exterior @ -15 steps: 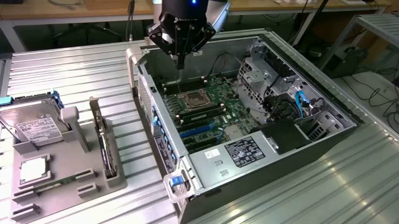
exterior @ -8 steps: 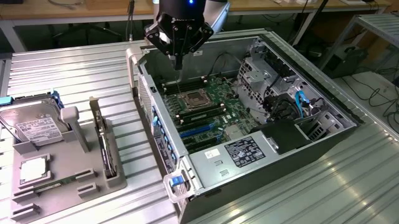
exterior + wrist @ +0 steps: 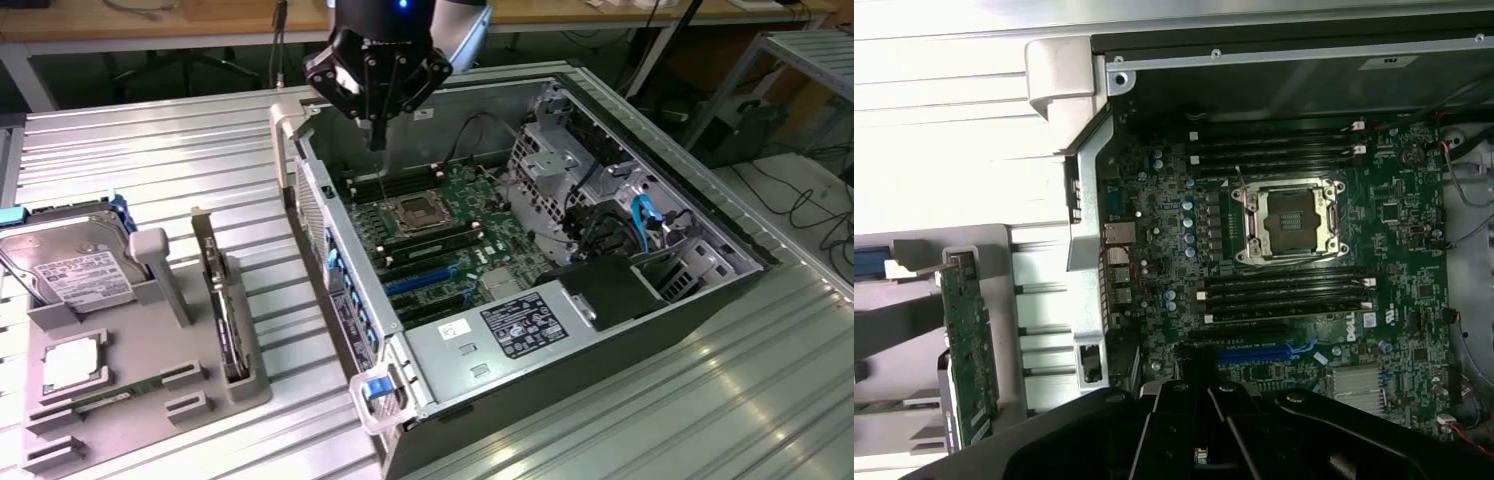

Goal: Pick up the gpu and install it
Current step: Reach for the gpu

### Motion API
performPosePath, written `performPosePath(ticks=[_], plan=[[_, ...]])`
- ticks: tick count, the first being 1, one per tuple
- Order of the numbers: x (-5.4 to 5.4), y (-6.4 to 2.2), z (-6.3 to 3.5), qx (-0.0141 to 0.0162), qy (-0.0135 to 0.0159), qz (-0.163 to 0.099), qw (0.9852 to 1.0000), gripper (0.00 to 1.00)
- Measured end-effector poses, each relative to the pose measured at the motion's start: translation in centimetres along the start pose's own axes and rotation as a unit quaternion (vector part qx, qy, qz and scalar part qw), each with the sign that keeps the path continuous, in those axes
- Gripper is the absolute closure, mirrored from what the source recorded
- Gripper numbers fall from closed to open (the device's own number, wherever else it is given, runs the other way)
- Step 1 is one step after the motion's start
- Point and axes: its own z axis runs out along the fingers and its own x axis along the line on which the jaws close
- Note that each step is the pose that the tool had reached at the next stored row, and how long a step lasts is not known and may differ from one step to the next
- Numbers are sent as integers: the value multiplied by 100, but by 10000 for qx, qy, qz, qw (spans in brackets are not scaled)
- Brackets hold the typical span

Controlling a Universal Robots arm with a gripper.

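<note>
dark thin gpu (image 3: 224,305) — standing on edge in grey holder (image 3: 140,340) slot

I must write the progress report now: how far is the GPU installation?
Done: nothing yet; the gpu stands in the holder beside the case. In hand: nothing; the end effector hangs shut and empty over the open case. Left: picking up the gpu and installing it.

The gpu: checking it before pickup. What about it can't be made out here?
Exterior view: the gpu stands edge-on in the grey holder, so its faces are hidden.
Both views: the holder's slot hides its lower edge.
Wrist view: its chips and markings are too small.
</note>
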Motion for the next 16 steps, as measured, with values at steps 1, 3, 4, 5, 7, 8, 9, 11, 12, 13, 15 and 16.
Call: performPosePath(ticks=[1,3,4,5,7,8,9,11,12,13,15,16], plan=[[8,-1,0,0,0,0,10000,89],[19,-1,0,0,0,0,10000,89],[22,-2,-1,0,0,0,10000,89],[27,-2,-1,0,0,0,10000,89],[35,-3,-1,0,0,0,10000,89],[41,-3,-1,0,0,0,10000,89],[46,-3,-1,0,0,0,10000,89],[53,-4,-1,0,0,0,10000,89],[57,-4,-2,0,0,0,10000,89],[61,-5,-2,0,0,0,10000,89],[68,-5,-2,0,0,0,10000,89],[71,-5,-2,0,0,0,10000,89]])
